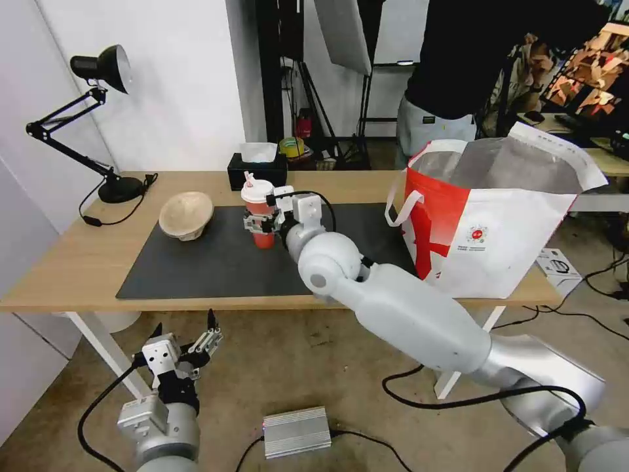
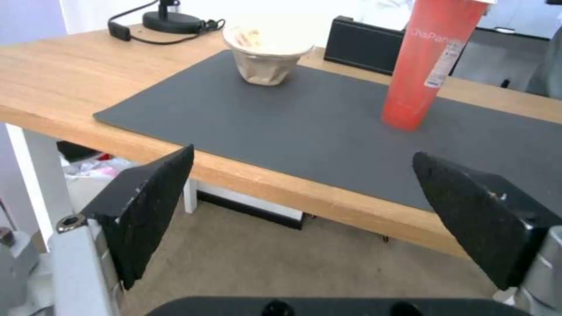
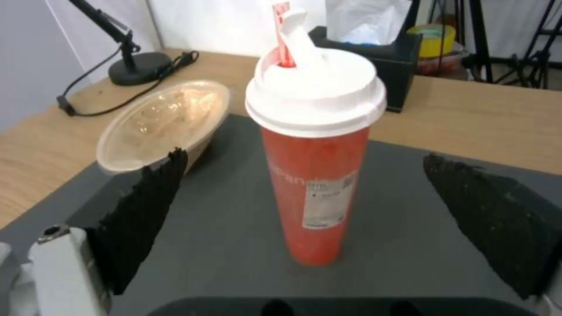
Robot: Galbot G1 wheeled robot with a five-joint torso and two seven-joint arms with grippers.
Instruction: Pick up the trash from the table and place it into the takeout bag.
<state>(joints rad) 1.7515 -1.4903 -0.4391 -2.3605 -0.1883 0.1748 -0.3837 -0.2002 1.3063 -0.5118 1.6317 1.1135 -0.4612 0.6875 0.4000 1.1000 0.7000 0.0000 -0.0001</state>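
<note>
Long wooden table [image 1: 78, 262] with dark grey mat [image 1: 216, 262]. Takeout bag [image 1: 498, 229] upright on the table's right end, mouth open, foil lining exposed. Right gripper [image 1: 262, 221] over the mat, jaws spread wide to either side of the red cup [image 1: 261, 211], pads apart from its wall. Cup upright, white lid and straw on. Beige bowl [image 1: 187, 215] tilted at the mat's left edge. Left gripper [image 1: 185, 330] in front of the table's front edge, jaws wide, holding nothing.

Head camera looks forward and down across the table [image 1: 78, 262]. Left wrist camera views it from in front of its edge; right wrist camera sits close to the cup [image 3: 313, 175]. All share the mat [image 1: 216, 262].
</note>
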